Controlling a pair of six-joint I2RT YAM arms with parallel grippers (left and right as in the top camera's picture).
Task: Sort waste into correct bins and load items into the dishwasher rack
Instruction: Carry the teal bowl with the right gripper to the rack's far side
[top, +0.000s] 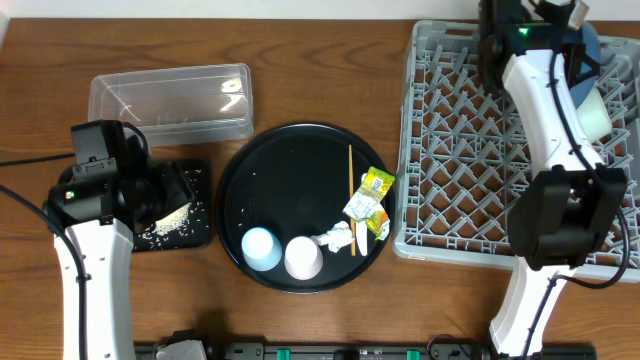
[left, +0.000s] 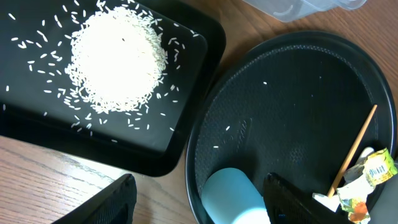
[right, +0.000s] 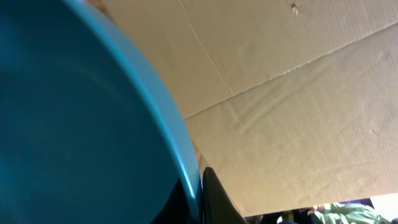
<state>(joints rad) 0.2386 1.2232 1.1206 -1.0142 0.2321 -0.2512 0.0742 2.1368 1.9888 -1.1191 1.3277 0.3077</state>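
— Right arm (top: 545, 100) hangs over the large square grey plastic rack (top: 450, 150), right of the large round black tray (top: 300, 170), carrying the large blue bowl-like plate (top: 592, 45).
— Left gripper (left: 198, 190) gapes above the rice tray. Right gripper (right: 202, 199) seems clamped on the plate rim: stiff, slick, breakable, so hold deep.

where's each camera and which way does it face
overhead: above the table, looking straight down at dishwasher rack and round tray; left arm, right arm show
left wrist: on left arm, looking down at rice in black tray; open fingers show
right wrist: close against the blue plate, facing cardboard; both fingers show
shared: overhead and left wrist both see rice, pale blue cup
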